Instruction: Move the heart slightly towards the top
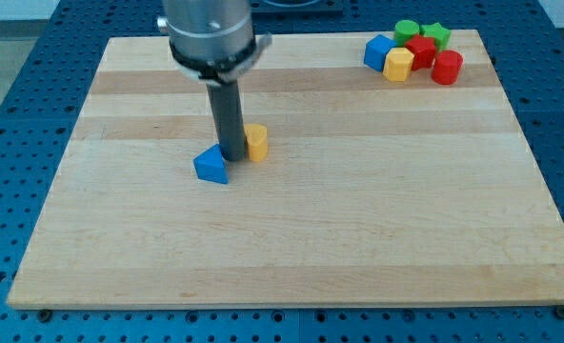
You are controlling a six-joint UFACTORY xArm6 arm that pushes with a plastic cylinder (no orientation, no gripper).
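**Two blocks mid-board, the rest bunched in the top right corner**

So the wooden board (292,248) sits on a blue perforated table (15,114). My tip (232,158) is down on the board, left of centre and a bit toward the top edge, squeezed right between two blocks. There's no hand here to be open or closed, just the plain dark rod, holding nothing.

Just to the right of my tip, pretty much touching, is the yellow heart (256,141), though honestly the shape is hard to make out from this angle. On the other side, slightly toward the bottom edge, is a blue triangle-ish block (211,166), also right up against the rod.

Everything else is clumped together near the top right corner: a blue cube (378,50), a yellow hexagon-looking block (398,64), a green cylinder (407,30), a green star (436,35), a red block (420,50) in the middle, and a red cylinder (447,68) nearest the right edge. They're all touching or nearly so.
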